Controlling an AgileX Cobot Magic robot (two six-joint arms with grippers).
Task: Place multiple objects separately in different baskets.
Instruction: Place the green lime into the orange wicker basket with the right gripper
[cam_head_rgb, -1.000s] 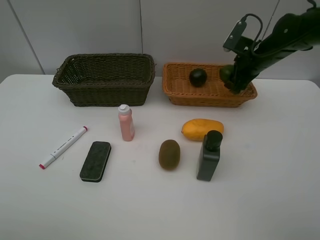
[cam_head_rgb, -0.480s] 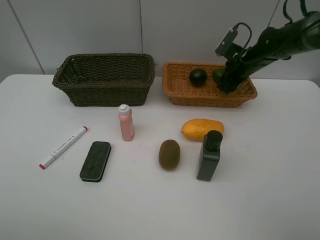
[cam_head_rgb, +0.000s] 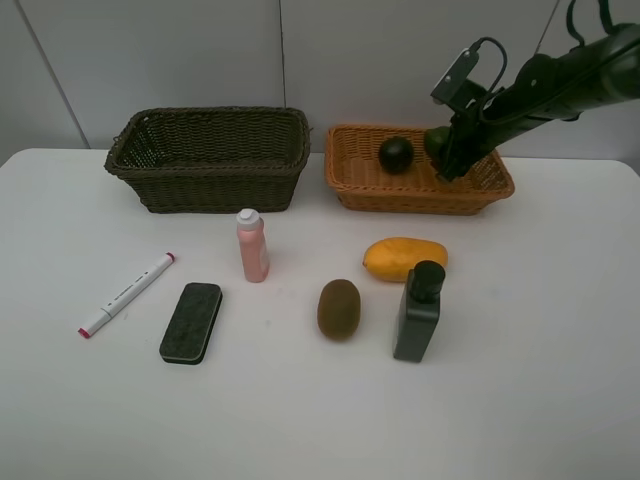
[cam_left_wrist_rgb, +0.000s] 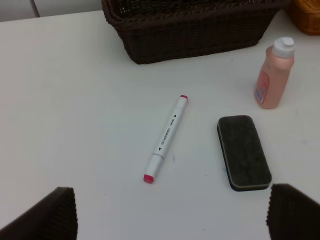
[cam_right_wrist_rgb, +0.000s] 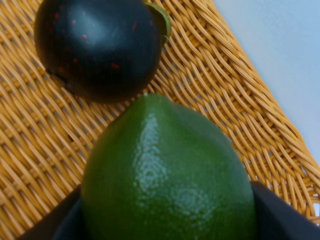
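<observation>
Hovering low over the orange-tan basket (cam_head_rgb: 420, 192), the right gripper (cam_head_rgb: 447, 152) pinches the green lime (cam_right_wrist_rgb: 167, 175) just beside the dark mangosteen (cam_head_rgb: 396, 154) (fruit seemingly gathers here), likely for release; the left gripper (cam_left_wrist_rgb: 170, 212) hangs, jaws spread, facing the white marker (cam_left_wrist_rgb: 166, 137).

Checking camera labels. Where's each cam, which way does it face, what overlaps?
Exterior high: high at the table's front, looking down toward the back wall; only the right arm shows, over the orange basket.
Left wrist: on the left arm, looking down at marker and eraser; left gripper open, empty.
Right wrist: close above the orange basket; right gripper holds the lime near the mangosteen.
Shared: exterior and left wrist see marker, eraser; exterior and right wrist see lime, mangosteen.
</observation>
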